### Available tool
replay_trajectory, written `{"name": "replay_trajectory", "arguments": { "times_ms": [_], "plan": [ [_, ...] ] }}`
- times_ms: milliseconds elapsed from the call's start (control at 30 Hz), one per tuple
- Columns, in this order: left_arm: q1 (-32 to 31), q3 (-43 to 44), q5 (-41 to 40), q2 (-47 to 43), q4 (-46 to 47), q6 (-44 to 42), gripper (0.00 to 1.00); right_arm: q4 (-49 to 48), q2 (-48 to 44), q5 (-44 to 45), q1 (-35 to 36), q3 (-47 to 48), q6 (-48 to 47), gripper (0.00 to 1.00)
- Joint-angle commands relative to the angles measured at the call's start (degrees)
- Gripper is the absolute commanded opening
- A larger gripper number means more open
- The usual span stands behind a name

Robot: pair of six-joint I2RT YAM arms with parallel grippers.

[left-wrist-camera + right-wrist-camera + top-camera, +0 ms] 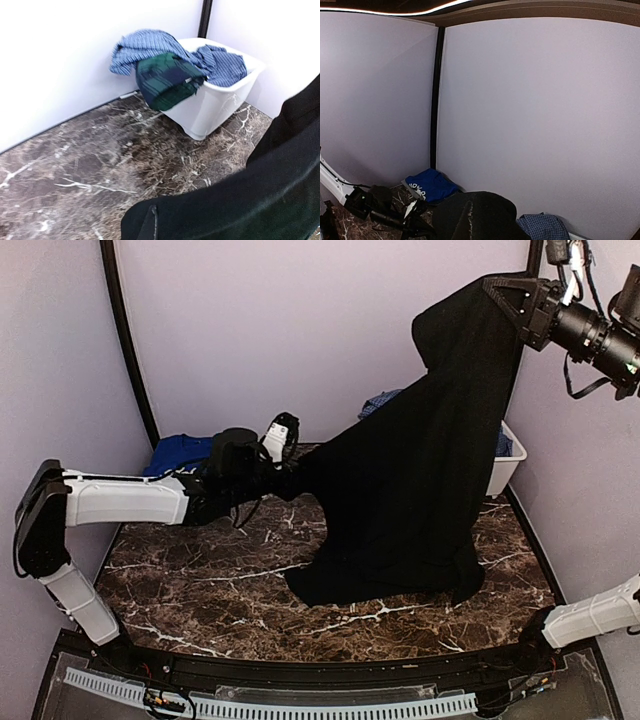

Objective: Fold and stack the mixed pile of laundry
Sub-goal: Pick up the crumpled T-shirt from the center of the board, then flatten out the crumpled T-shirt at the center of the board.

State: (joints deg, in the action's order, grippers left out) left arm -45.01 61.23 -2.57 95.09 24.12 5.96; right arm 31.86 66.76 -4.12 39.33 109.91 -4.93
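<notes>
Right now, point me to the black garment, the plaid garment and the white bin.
black garment (400, 490), top view, middle of the hanging cloth.
plaid garment (167, 80), left wrist view, on the fold draped over the bin's rim.
white bin (215, 107), left wrist view, bare front wall.

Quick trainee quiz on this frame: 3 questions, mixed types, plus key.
1. True or false: the black garment lies flat on the table.
2. Where is the plaid garment? A) draped over the rim of the white bin; B) folded at the table's near edge; C) spread under the black garment.
3. Which gripper holds the black garment up high?

Key:
1. False. It hangs from the raised right gripper, and the left gripper pinches its lower corner.
2. A.
3. The right gripper.
</notes>
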Motion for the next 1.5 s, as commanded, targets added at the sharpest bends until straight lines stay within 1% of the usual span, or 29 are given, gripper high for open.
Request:
{"name": "replay_trajectory", "arguments": {
  "times_ms": [0, 33, 133, 167, 267, 300, 333, 400, 467, 600, 667, 733, 800, 900, 1033, 1133, 1200, 1267, 1300, 1333, 1367, 1467],
  "plan": [
    [0.1, 3.7, -11.5, -13.7, -12.0, -2.9, 0.00, -3.2, -1.7, 3.9, 0.0, 2.4, -2.7, 0.00],
    [0.2, 4.2, -12.9, -17.7, -16.2, -3.5, 0.00, -3.4, -1.7, 3.9, 0.0, 2.3, -2.9, 0.00],
    [0.3, 8.0, -18.2, -25.0, -24.8, -4.8, 0.00, -4.5, -1.2, 2.8, 0.0, 2.2, -2.7, 0.00],
    [0.3, 9.0, -19.0, -28.3, -29.7, -5.4, 0.00, -5.0, -0.7, 1.6, 0.0, 2.4, -2.2, 0.00],
    [0.3, 14.7, -22.1, -33.6, -38.2, -5.6, 0.00, -5.4, 2.5, -2.8, 0.1, 5.1, -0.2, 0.00],
    [0.3, 17.2, -22.6, -35.7, -42.4, -5.6, 0.00, -5.6, 3.7, -3.9, 0.3, 6.5, 0.5, 0.00],
    [0.3, 18.5, -23.3, -36.8, -44.3, -5.6, 0.00, -5.8, 4.6, -4.8, 0.6, 7.6, 1.1, 0.00],
    [0.3, 22.1, -23.4, -39.4, -52.5, -4.5, 0.00, -7.0, 5.2, -5.9, 1.4, 9.0, 1.9, 0.00],
    [0.3, 25.2, -22.4, -41.9, -57.8, -2.3, 0.00, -8.3, 4.9, -6.9, 2.2, 9.1, 2.6, 0.00],
    [0.3, 30.2, -18.4, -45.9, -67.2, 2.8, 0.00, -7.5, 3.3, -10.0, 4.0, 8.9, 4.2, 0.00],
    [0.3, 32.3, -16.6, -47.5, -70.4, 5.6, 0.00, -7.2, 1.9, -11.5, 5.2, 8.8, 4.9, 0.00],
    [0.3, 34.3, -14.3, -48.6, -72.8, 8.3, 0.00, -6.5, 0.5, -13.5, 5.9, 9.4, 7.3, 0.00],
    [0.3, 36.4, -12.1, -48.9, -74.9, 9.5, 0.00, -6.3, -0.5, -15.6, 6.3, 9.8, 9.3, 0.00],
    [0.3, 38.6, -9.5, -49.0, -75.7, 10.1, 0.00, -6.6, -1.2, -18.7, 6.3, 10.6, 12.0, 0.00],
    [0.3, 39.9, -9.4, -51.0, -72.4, 10.1, 0.00, -7.8, -0.5, -20.5, 6.3, 13.4, 14.3, 0.00],
    [0.3, 41.8, -12.0, -51.0, -71.5, 9.2, 0.00, -8.9, 0.4, -17.4, 6.3, 14.2, 13.0, 0.00],
    [0.3, 42.5, -15.4, -50.4, -71.6, 8.6, 0.00, -9.0, 1.6, -13.3, 6.3, 13.8, 10.9, 0.00],
    [0.3, 42.3, -21.2, -49.1, -72.5, 8.1, 0.00, -9.0, 3.4, -8.3, 6.3, 12.3, 8.9, 0.00],
    [0.3, 42.0, -26.4, -48.6, -73.0, 8.0, 0.00, -9.5, 4.3, -5.6, 6.3, 11.0, 7.8, 0.00],
    [0.3, 40.9, -28.9, -47.6, -73.8, 7.9, 0.00, -10.2, 5.3, -3.5, 6.3, 9.3, 6.3, 0.00],
    [0.3, 40.1, -33.4, -47.1, -74.1, 7.9, 0.00, -11.1, 6.3, -1.2, 6.3, 7.5, 5.4, 0.00],
    [0.3, 34.1, -41.5, -45.0, -74.1, 7.9, 0.00, -14.1, 10.5, 3.8, 5.8, 1.3, 0.9, 0.00]
  ]
}}
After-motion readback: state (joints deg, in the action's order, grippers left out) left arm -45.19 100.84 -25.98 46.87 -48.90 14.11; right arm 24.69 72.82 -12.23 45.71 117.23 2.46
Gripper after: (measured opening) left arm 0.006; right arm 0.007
